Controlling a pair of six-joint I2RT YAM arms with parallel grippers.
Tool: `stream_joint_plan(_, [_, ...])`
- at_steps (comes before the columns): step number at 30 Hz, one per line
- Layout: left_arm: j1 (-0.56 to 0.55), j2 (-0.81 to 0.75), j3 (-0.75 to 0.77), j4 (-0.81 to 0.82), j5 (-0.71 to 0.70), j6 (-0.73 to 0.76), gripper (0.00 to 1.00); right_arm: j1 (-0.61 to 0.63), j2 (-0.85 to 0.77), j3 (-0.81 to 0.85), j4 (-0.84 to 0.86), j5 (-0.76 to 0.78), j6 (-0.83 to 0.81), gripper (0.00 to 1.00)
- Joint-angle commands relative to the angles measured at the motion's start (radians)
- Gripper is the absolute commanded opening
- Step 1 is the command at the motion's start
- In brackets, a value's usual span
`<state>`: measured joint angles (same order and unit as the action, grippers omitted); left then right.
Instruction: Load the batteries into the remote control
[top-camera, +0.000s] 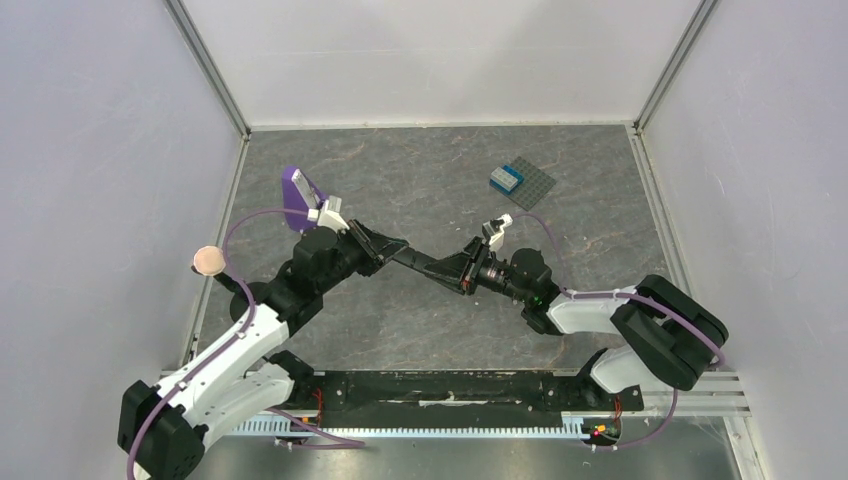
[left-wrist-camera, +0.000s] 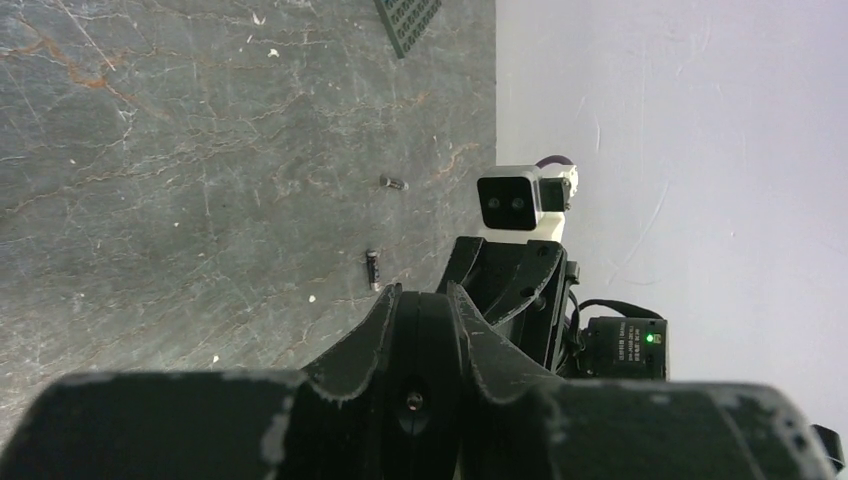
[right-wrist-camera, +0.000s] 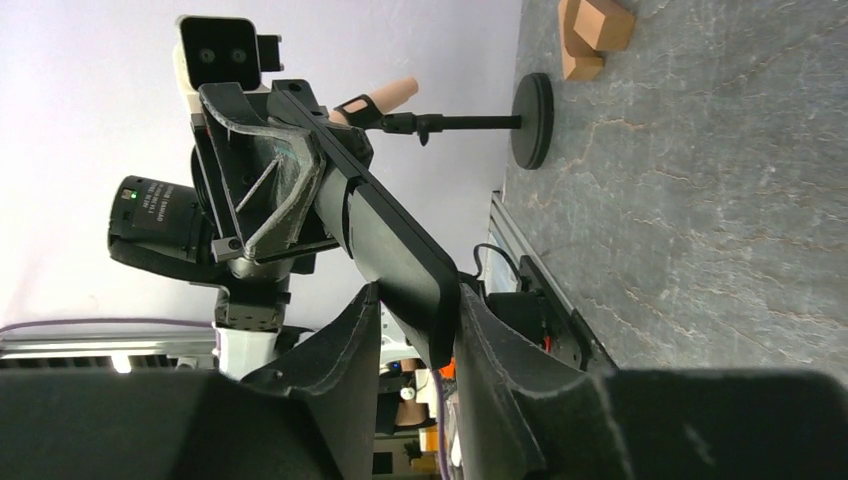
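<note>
Two robot arms, seen from above and from both wrists. The left arm (top-camera: 215, 370) and right arm (top-camera: 585, 312) have smooth white shells on the lower links, w/ bulky black joint housings and rounded black blocks at the base ends. A thin purple cable (top-camera: 235, 235) loops along each arm. The left gripper (left-wrist-camera: 425, 295) and right gripper (right-wrist-camera: 418, 300) are matte black, w/ two curved fingers each and edges scuffed pale grey. Each wrist carries a white box camera (left-wrist-camera: 515, 200) w/ a black twin-lens face. Behind it sits a black motor cylinder (right-wrist-camera: 155, 215) — white label, approx. one small green LED lit.
</note>
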<state>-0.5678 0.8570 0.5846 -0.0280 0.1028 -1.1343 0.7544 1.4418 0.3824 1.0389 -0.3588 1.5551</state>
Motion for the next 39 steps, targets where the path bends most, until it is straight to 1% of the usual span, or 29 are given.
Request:
stream_joint_plan(1, [0.005,0.031,0.041,0.023,-0.021,0.089,0.02,-0.015,-0.018,0.018,-0.075,-0.004,-0.062,0.29])
stream_joint_plan(8, [0.004,0.081,0.043,0.023,-0.003,0.151,0.02,-0.045,-0.112,0.037,-0.239,0.037,-0.162,0.29])
stream_joint_plan(10, [0.004,0.098,0.039,0.021,-0.003,0.174,0.02,-0.056,-0.134,0.033,-0.243,0.042,-0.168,0.3])
stream_joint_plan(17, [-0.004,0.172,0.044,-0.002,-0.028,0.274,0.02,-0.088,-0.155,0.026,-0.251,0.039,-0.18,0.3])
stream_joint_plan(19, [-0.006,0.196,0.048,-0.004,-0.041,0.296,0.02,-0.094,-0.152,0.022,-0.254,0.038,-0.184,0.34])
stream_joint_plan(23, [-0.012,0.242,0.057,0.0,-0.064,0.332,0.02,-0.111,-0.145,0.014,-0.286,0.048,-0.202,0.45])
stream_joint_plan(29, [-0.034,0.325,0.065,0.023,-0.1,0.38,0.02,-0.135,-0.12,0.0,-0.31,0.067,-0.218,0.49])
stream_joint_plan(31, [-0.047,0.352,0.07,0.023,-0.136,0.393,0.02,-0.139,-0.115,0.001,-0.322,0.072,-0.238,0.5])
stream_joint_plan(36, [-0.084,0.391,0.099,0.021,-0.211,0.441,0.02,-0.147,-0.125,0.03,-0.433,0.119,-0.329,0.52])
stream_joint_plan(39, [-0.09,0.386,0.123,-0.003,-0.211,0.482,0.02,-0.147,-0.154,0.064,-0.561,0.173,-0.426,0.53])
